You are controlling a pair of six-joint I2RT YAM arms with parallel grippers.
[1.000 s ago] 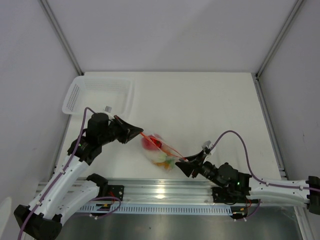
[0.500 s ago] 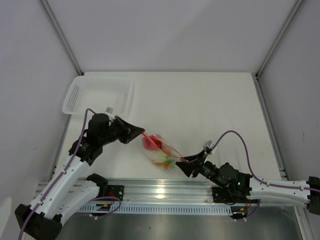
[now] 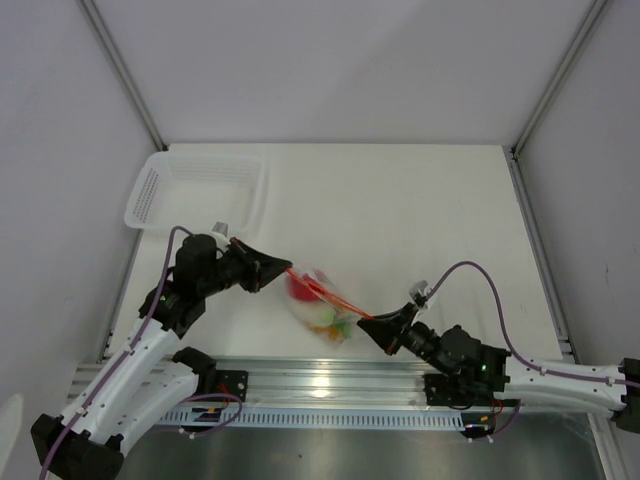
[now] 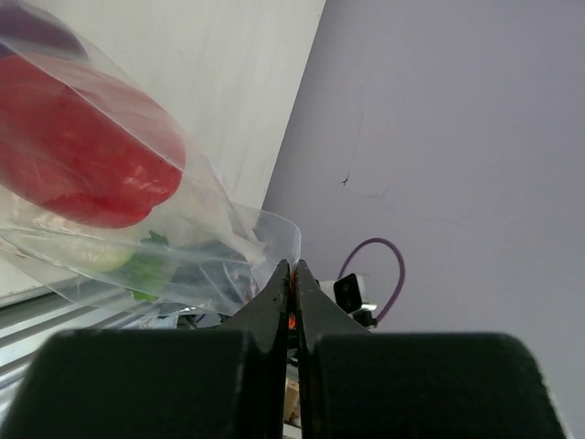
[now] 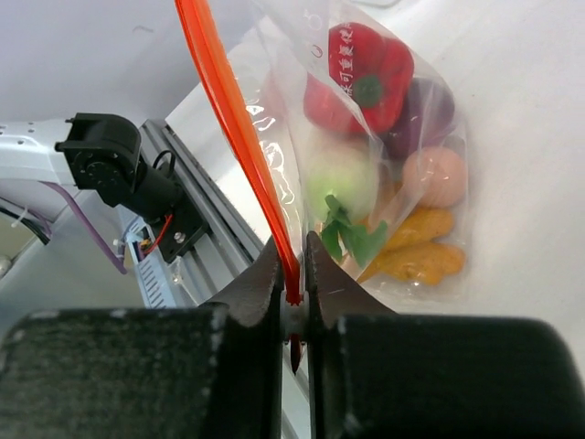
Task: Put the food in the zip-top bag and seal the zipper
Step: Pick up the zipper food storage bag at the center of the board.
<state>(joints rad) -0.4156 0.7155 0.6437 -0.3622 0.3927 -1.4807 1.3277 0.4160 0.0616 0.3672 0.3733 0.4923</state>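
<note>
Now we see each claw, left (image 3: pixel 283 270) and right (image 3: pixel 374 320), pinching the zipper (image 3: pixel 330 293) of the filled zip-top bag (image 3: pixel 318 305); sealing comes next, by sliding along it.

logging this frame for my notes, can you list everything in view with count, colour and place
zip-top bag: one, clear, held up between the two grippers near the table's front edge
zipper: one, orange-red strip along the bag's mouth, pinched at both ends
food: several pieces inside the bag; a red pepper, a white-green piece, a purple one, a pale orange round one, orange-yellow long ones
basket: one, white slotted plastic, far left corner of the table
table: one, white
cables: purple, running along both arms
left gripper: black, shut on the zipper's left end
right gripper: black, shut on the zipper's right end
</note>
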